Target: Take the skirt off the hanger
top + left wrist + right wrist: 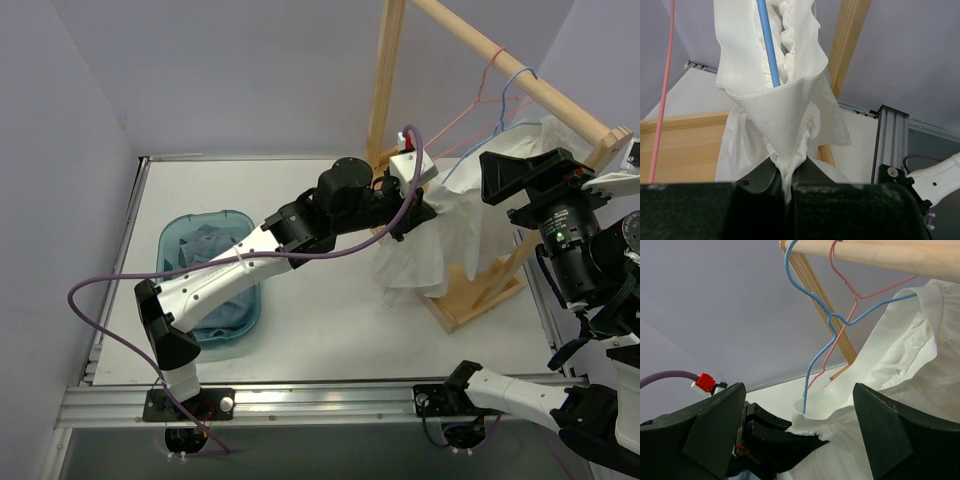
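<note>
Fingers of the left gripper (pixel 786 182) pinch a bunched edge of the white skirt (pixel 440 240), which hangs from the light-blue hanger (pixel 827 315) on the wooden rack (pixel 500 60) at the counter's far right corner. The right gripper (pixel 799 390) hovers just beside the garment, jaws spread wide and holding nothing. A pink hanger (pixel 850 295) shares the rail beside the blue one. A blue tub (pixel 168 250) of denim sits near the left edge.
</note>
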### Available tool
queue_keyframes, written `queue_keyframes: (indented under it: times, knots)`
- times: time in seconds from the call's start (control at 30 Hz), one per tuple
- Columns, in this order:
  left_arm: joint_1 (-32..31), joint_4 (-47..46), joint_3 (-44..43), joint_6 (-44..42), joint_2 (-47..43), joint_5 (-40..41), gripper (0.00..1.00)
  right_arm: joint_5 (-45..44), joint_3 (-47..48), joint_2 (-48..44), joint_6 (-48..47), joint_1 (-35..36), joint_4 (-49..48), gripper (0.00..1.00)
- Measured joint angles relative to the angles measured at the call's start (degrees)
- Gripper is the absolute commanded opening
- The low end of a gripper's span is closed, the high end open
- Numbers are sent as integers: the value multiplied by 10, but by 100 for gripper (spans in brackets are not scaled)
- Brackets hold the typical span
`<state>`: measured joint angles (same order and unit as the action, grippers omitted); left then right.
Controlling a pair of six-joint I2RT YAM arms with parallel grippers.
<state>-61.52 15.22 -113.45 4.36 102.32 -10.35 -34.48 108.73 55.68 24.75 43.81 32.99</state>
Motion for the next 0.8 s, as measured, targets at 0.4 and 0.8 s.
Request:
queue_keyframes:
  times: [0.4,0.8]
  knots:
    - [1,27,182,30,-166,-2,2,109,0,42,-50,0,51,84]
    - [13,145,275,82,-332,35,2,228,-22,83,-35,0,51,76]
